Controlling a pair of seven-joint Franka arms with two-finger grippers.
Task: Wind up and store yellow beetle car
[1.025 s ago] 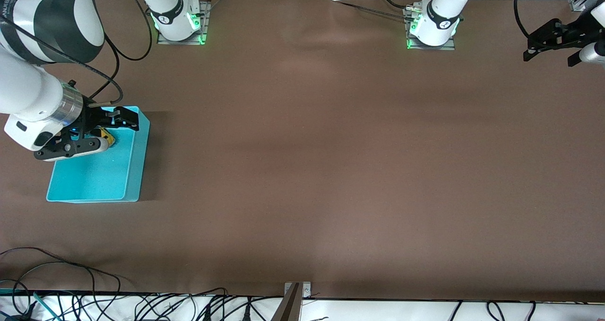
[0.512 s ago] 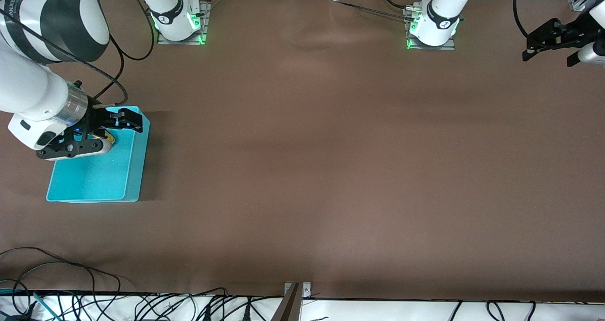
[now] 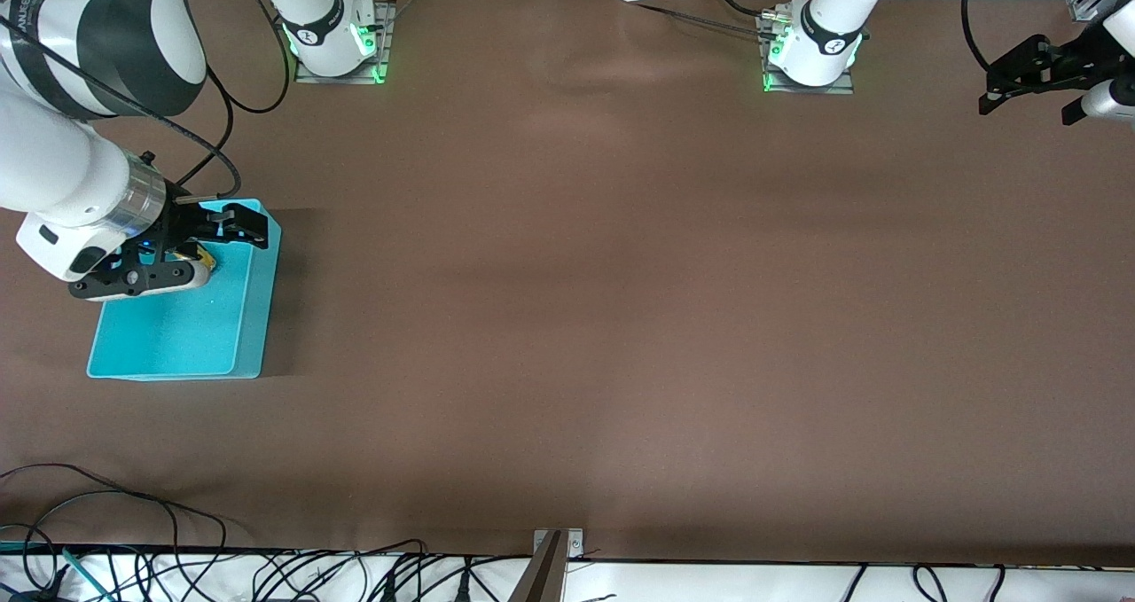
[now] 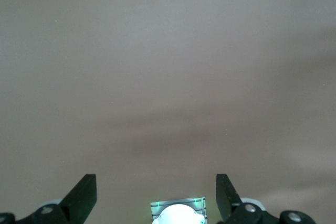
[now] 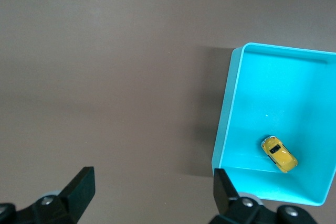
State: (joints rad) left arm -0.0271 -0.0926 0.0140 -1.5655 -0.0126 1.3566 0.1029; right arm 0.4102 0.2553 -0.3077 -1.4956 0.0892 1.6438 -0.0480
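The yellow beetle car (image 5: 279,154) lies on the floor of a teal bin (image 5: 236,103), near one of its corners. In the front view the car (image 3: 203,257) shows only partly under my right gripper (image 3: 232,252), which hangs over the bin (image 3: 177,336), open and empty. In the right wrist view the right gripper (image 5: 152,190) has its jaws wide apart, with one fingertip over the bin's edge. My left gripper (image 3: 1033,105) waits open and empty in the air at the left arm's end of the table; the left wrist view (image 4: 157,198) shows table and a white arm base between its jaws.
The bin stands at the right arm's end of the brown table (image 3: 576,318). The arm bases (image 3: 332,48) (image 3: 811,52) stand along the table's edge farthest from the front camera. Cables (image 3: 133,566) lie along the nearest edge.
My right gripper has barely moved over the bin, staying open. The car stays in the bin. The left gripper has barely moved.
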